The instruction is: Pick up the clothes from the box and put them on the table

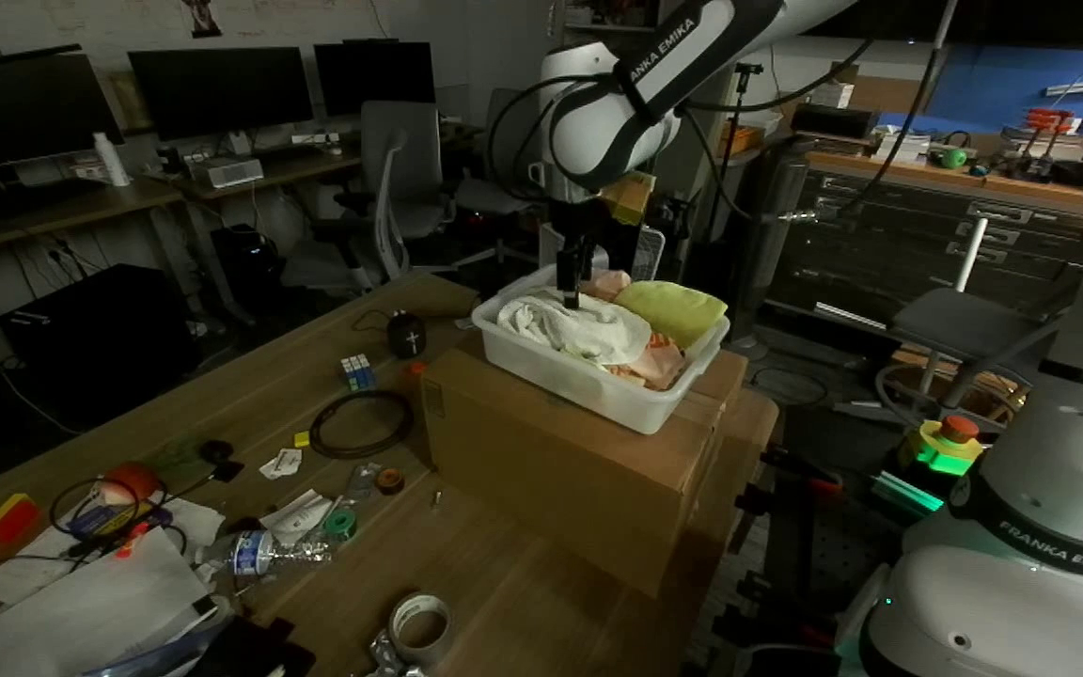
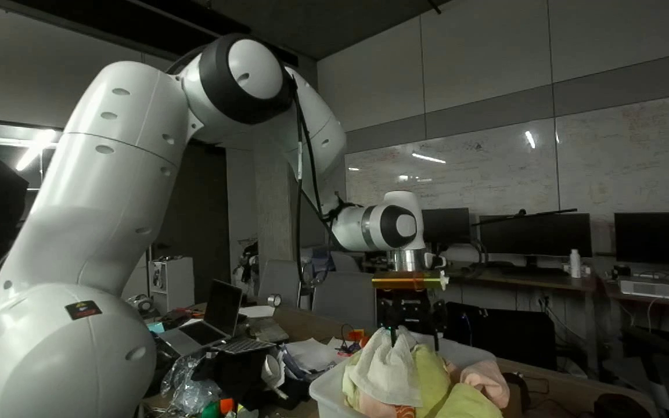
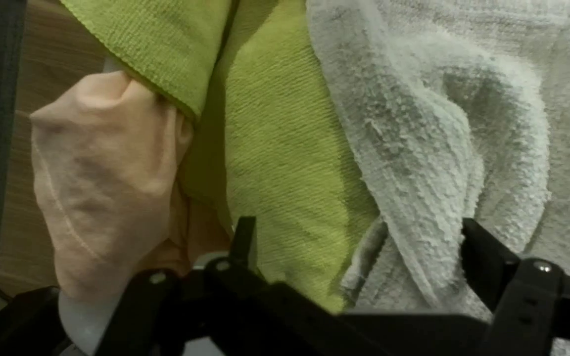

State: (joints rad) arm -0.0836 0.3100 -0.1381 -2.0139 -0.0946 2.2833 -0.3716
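As the gripper (image 3: 357,235), spread wide, apparently empty, stands at the white cloth (image 3: 413,143) in the tub (image 1: 565,376) near the desk (image 1: 476,545) corner, grasping seems in hand; next, pinch and lift.

The clothes (image 1: 609,329) lie crumpled in a white plastic box (image 1: 572,381), which sits on a brown carton (image 1: 551,480) on the table (image 1: 504,592). A nubbly white cloth (image 3: 413,148), loosely folded, laps over a yellow-green one (image 3: 285,163). Peach cloth (image 3: 102,173) pokes out near the rim; the orange pattern below seems printed, though it's dim from here.
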